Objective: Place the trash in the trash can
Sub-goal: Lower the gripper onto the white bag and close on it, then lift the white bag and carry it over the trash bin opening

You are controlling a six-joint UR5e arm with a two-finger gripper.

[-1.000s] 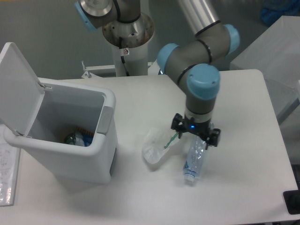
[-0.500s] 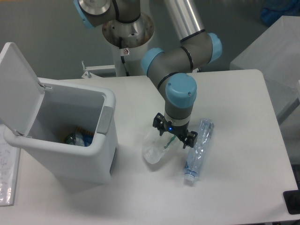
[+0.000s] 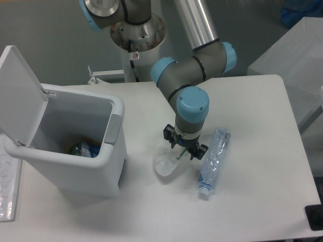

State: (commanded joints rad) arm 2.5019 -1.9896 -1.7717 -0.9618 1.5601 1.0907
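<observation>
Clear plastic wrapper lies on the bench directly beneath the tool; fingers look spread, nothing grasped. Advice: descend squarely over the green strip, close firmly, then lift toward the open trash can.

A white table with rounded corners was seen. The trash can, lid raised, was set at its nine o'clock side. A crumpled clear wrapper was laid near the centre, with a crushed clear bottle just beside it toward three o'clock.
</observation>
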